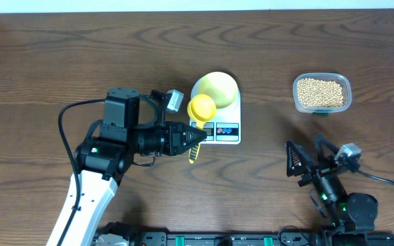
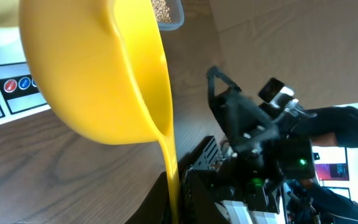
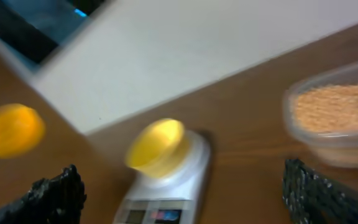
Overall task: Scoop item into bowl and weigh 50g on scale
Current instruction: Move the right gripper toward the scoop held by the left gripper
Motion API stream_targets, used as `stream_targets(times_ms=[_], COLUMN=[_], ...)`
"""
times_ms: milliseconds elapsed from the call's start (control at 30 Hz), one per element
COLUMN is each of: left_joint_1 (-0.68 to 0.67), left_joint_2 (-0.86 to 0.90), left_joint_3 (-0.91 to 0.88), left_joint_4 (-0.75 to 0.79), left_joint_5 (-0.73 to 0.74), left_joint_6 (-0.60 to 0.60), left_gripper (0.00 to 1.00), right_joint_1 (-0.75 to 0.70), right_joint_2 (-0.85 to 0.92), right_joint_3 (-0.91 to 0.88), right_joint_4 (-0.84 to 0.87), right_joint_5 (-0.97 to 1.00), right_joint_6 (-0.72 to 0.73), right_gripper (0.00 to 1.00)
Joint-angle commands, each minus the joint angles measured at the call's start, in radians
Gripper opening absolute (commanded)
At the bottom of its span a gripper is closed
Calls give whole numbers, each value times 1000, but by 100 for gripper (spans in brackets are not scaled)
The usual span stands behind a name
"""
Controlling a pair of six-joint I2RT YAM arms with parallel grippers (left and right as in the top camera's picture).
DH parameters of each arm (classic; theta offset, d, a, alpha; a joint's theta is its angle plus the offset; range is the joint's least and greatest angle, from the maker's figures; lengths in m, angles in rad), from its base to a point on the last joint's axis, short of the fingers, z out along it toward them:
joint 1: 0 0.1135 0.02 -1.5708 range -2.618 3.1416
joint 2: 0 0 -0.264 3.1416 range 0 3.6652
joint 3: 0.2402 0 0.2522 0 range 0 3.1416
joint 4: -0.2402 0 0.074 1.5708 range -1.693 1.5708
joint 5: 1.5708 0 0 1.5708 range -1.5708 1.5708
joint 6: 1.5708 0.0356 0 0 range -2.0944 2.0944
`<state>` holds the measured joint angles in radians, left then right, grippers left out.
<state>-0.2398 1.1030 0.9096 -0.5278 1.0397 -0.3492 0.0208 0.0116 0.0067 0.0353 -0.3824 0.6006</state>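
We are gripping the yellow scoop (image 1: 201, 108) by its handle, left gripper (image 1: 195, 139) jaws clenched, cup hovering beside the bowl (image 1: 219, 89). The bowl is sitting on the scale (image 1: 228, 132) so added weight registers. The beans (image 1: 321, 92) are lying in the clear container (image 1: 295, 94), well off right on the desk (image 1: 60, 55). Right gripper (image 1: 294, 159) is moving near it, jaws released. The scoop is looking empty, so we judge filling comes next.

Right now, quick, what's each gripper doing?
Left gripper: shut on the yellow measuring scoop, by its handle.
Right gripper: open, holding nothing.
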Motion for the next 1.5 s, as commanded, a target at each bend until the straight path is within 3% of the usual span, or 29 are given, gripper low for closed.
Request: stream_targets(times_ms=[0, 133, 233, 433, 667, 800, 900, 1100, 1333, 1400, 1467], left_joint_1=[-4, -4, -4, -4, -4, -4, -4, -38, -113, -140, -166], left_joint_2=[-6, -6, -6, -6, -5, -5, -5, -5, 7, 14, 21], left_joint_3=[24, 24, 24, 24, 24, 24, 24, 24, 24, 24, 24], left_joint_4=[3, 3, 2, 2, 3, 3, 6, 108, 200, 222, 248], left_joint_5=[-28, -47, -47, -66, -65, -57, -48, 29, -81, -95, -95], left_joint_6=[19, 19, 20, 24, 35, 34, 23, -5, -129, -143, -153], left_gripper=[7, 7, 7, 7, 7, 7, 7, 7, 7, 7, 7], right_joint_1=[7, 6, 2, -17, -20, -20, -20, -19, 61, 95, 124], right_joint_2=[-6, -6, 2, 115, 436, 590, 669, 803, 880, 895, 907], right_joint_3=[-1, 16, 90, 318, 656, 756, 763, 763, 763, 763, 763], right_joint_4=[91, 227, 200, -76, -415, -467, -407, -308, -257, -243, -243], right_joint_5=[-133, -151, -151, -148, -153, -285, -465, -616, -616, -593, -558], right_joint_6=[146, 145, 90, -75, -260, -283, -206, 185, 237, 286, 331], right_gripper=[99, 99, 99, 99, 99, 99, 99, 99, 97, 86, 81])
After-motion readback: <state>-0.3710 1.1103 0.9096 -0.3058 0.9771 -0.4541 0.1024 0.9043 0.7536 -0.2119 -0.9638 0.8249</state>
